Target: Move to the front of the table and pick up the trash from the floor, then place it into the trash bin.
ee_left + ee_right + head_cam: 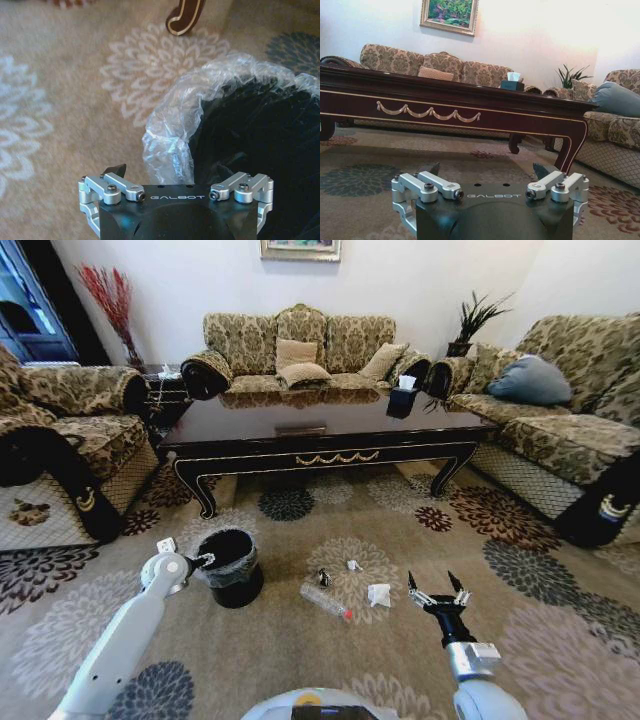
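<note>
Nearest, the right gripper (436, 587) hangs low over the floor (560, 640) with its jaws released and spread wide, holding nothing. Just left of it lies the trash: a crumpled tissue (379, 594), a clear bottle (325, 601) with a red cap, and small scraps (353, 565) slightly farther off. Farther left, the left gripper (206, 560) sits at the near-left rim of the trash bin (233, 575), jaws released and empty. Beyond stands the coffee table (320, 430), with sofas behind it.

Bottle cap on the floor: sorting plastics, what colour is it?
Red; the bottle cap shows best in the head view.
</note>
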`<state>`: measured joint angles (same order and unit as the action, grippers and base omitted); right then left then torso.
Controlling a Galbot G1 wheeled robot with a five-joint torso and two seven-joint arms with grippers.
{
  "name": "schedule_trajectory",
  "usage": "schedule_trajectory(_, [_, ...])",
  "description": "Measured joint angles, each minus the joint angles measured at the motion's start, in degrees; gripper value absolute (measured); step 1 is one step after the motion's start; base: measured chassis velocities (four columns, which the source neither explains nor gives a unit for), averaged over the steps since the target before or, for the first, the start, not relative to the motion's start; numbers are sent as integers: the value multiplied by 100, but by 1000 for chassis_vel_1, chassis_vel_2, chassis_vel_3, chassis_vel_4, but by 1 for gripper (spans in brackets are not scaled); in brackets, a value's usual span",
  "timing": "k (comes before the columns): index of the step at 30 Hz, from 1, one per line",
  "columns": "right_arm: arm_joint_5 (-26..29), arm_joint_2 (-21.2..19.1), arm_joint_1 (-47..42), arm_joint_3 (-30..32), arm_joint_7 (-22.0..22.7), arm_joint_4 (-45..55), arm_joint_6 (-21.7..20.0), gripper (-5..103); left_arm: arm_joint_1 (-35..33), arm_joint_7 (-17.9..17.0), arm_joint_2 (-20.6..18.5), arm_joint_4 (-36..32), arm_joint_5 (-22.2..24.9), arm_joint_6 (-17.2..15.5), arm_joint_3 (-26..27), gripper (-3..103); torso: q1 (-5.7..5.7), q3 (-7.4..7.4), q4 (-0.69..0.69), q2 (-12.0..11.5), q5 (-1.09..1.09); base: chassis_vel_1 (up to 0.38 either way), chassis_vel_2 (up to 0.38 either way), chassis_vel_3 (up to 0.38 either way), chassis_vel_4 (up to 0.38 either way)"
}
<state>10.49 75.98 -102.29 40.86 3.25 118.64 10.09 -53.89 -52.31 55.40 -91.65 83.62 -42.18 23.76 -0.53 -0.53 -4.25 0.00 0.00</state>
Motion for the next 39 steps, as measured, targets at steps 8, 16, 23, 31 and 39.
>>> schedule_trajectory(8, [-4,22,-1,-20,20,-7,5,100,267,-140,141,291,428,5,-86,94,0,0,0,0,1,0,0,0,0])
schedule_trajectory(16, [17,9,-2,14,39,-7,7,100,295,-189,183,358,648,26,-35,68,1,1,1,1,2,0,0,0,0])
schedule_trajectory(23, [19,12,-2,-7,52,-19,4,100,115,-198,167,224,702,29,78,35,0,0,1,1,0,0,0,0,0])
schedule_trajectory(31, [25,-2,31,-48,74,-73,-14,100,-182,-197,150,-129,785,-6,234,14,0,-1,-3,0,-4,0,0,0,0])
schedule_trajectory(39, [58,-25,77,-80,95,-101,-57,100,-645,-182,-133,-569,1024,-5,584,0,0,0,0,0,0,0,0,0,0])
